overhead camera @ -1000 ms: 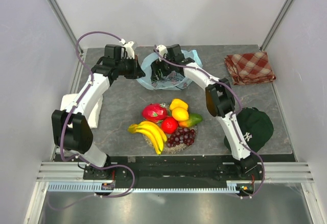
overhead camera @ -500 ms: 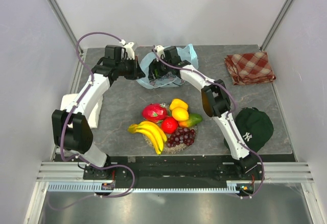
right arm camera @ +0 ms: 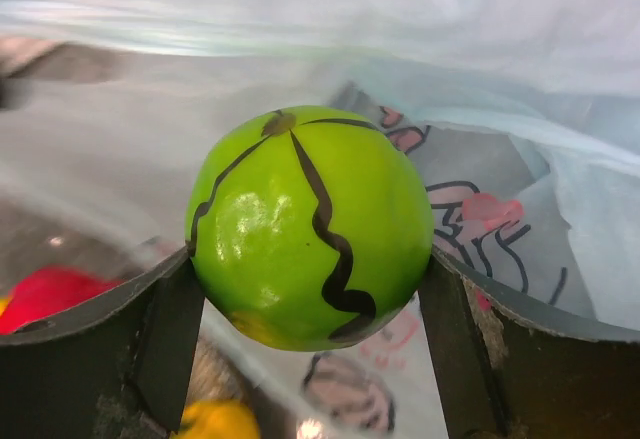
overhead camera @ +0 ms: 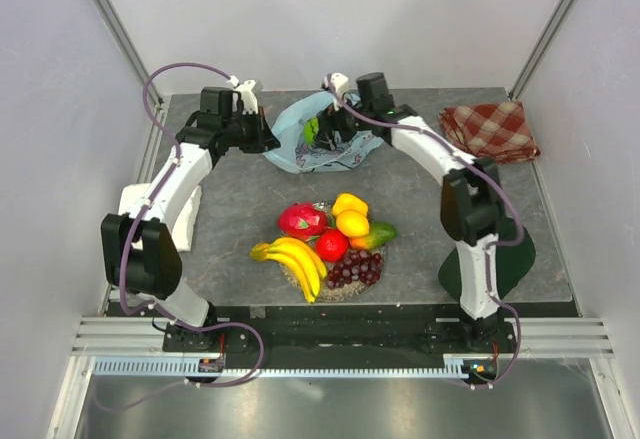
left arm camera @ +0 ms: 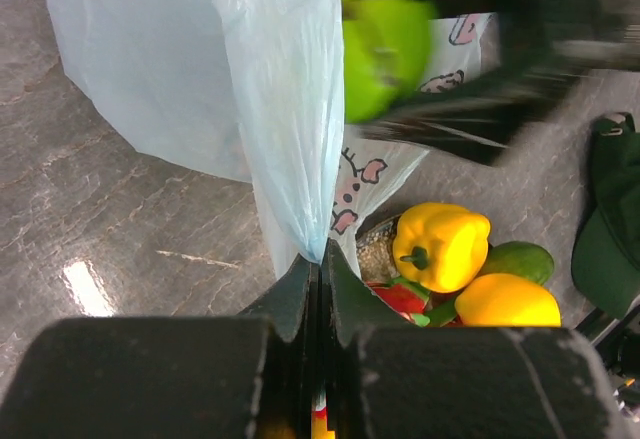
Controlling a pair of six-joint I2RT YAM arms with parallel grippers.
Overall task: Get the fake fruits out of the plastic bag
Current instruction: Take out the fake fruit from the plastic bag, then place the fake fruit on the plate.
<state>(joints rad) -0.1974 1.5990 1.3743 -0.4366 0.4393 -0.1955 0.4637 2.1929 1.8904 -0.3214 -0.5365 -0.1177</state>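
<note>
The light blue plastic bag [overhead camera: 300,149] lies at the back of the table. My left gripper [overhead camera: 268,137] is shut on a pinched fold of it [left arm camera: 290,159], which rises straight from my fingertips. My right gripper [overhead camera: 320,133] is over the bag's mouth, shut on a glossy green round fruit with black wavy stripes [right arm camera: 310,224]. The fruit sits between both fingers, with bag film behind it. It also shows in the left wrist view as a blurred green fruit [left arm camera: 385,44]. Other fake fruits lie heaped in mid-table: banana bunch [overhead camera: 295,262], dragon fruit [overhead camera: 302,220], apple [overhead camera: 331,245], grapes [overhead camera: 355,269], yellow pepper [overhead camera: 349,204], mango [overhead camera: 377,234].
A red checkered cloth [overhead camera: 488,131] lies folded at the back right. A dark green cap [overhead camera: 520,254] sits at the right front, partly behind my right arm. The fruit heap rests on a round woven mat [overhead camera: 345,289].
My right arm has risen at the bag's mouth, with its jaws now closed on the green fruit. The left gripper stays clamped on the bag.
</note>
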